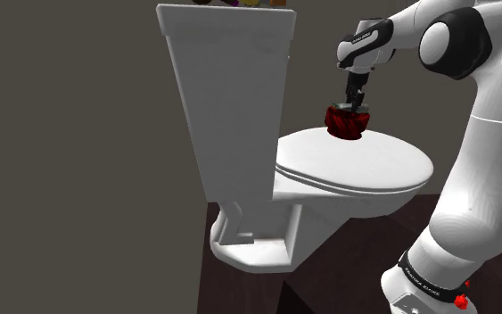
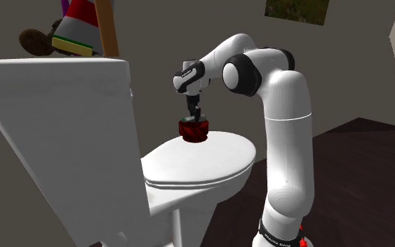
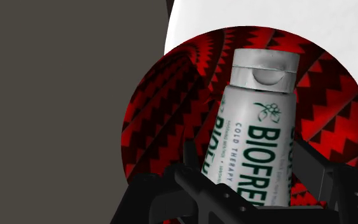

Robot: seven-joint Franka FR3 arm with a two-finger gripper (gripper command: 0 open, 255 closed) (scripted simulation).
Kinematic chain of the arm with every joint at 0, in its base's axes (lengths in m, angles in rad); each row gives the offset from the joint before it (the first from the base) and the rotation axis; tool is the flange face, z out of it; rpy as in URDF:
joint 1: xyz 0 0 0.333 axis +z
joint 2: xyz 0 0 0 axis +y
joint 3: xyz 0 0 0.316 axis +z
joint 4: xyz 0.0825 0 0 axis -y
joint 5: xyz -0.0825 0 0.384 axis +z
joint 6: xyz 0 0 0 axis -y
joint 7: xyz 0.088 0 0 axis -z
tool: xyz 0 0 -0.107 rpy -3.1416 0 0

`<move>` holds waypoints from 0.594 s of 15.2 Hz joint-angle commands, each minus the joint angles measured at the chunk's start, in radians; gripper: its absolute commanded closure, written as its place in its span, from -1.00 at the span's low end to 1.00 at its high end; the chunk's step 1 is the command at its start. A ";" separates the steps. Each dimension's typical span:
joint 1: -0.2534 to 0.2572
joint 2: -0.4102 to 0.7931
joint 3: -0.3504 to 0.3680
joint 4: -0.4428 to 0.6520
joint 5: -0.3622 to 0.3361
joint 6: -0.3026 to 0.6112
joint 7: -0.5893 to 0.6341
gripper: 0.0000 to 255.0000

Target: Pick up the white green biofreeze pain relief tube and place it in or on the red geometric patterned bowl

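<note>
Three views, one item in transit. Shoulder view: the white arm [image 1: 485,134] reaches from the lower right up and to the left. Its black claw [image 1: 357,105] points straight down over the red patterned bowl [image 1: 346,125]. The bowl sits on the closed toilet lid [image 1: 382,165], at the lid's far side edge, about midway along it and away from the tank [image 1: 226,98]. The claw's tips are at or just inside the bowl's rim; contact cannot be told from here. Second exterior view: the same arrangement from another side, with the claw upright directly above the bowl and the bowl at the far edge of the lid, away from the tank. Wrist view: the tube [image 3: 260,127] is white with dark green lettering and a pale flip cap. It is clasped between the two black fingers [image 3: 193,168], which are closed to the width of its body. The cap leads downward over the bowl's red-and-black zigzag interior; whether it touches the bowl's floor cannot be told. Status, as judged: pick-up and carry are complete, and the tube is positioned over its destination. Outstanding: parting the fingers to let the tube drop or settle into the bowl, then lifting the claw clear.
</note>
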 commanded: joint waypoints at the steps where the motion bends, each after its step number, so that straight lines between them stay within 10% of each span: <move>1: 0.000 0.003 0.001 -0.010 0.002 0.014 0.001 1.00; 7: 0.000 0.003 0.001 -0.010 0.002 0.013 0.001 1.00; 8: 0.000 0.003 0.001 -0.010 0.002 0.014 0.001 -1.00; 9: 0.000 0.003 0.001 -0.010 0.002 0.013 0.001 -1.00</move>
